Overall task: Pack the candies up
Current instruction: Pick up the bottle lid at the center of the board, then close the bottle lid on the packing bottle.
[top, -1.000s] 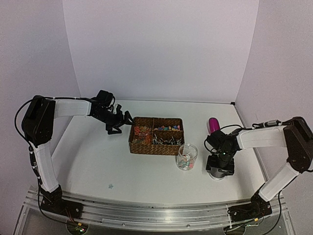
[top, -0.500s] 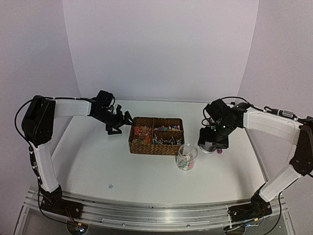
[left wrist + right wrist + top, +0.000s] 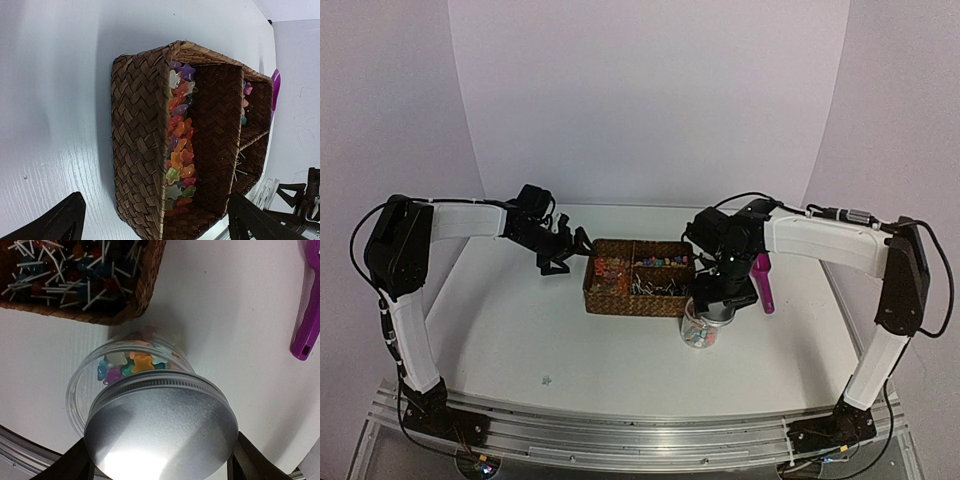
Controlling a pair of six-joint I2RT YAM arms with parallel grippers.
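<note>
Right pincer [image 3: 720, 297], pinching the lid [image 3: 160, 425], has swung in over the jar [image 3: 78, 390] of candies [image 3: 142, 362]. Capping looks next. The left pincer [image 3: 572, 252] idles spread.

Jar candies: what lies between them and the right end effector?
A silver lid, over the jar of candies; the right wrist view shows it.

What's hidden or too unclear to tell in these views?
Right wrist: the lid covers most of the jar, so its fill level is hidden.
Right wrist: the scoop is cut off by the frame edge.
Top view: the right gripper hides the jar's mouth.
Left wrist: the basket walls hide its far compartments.
</note>
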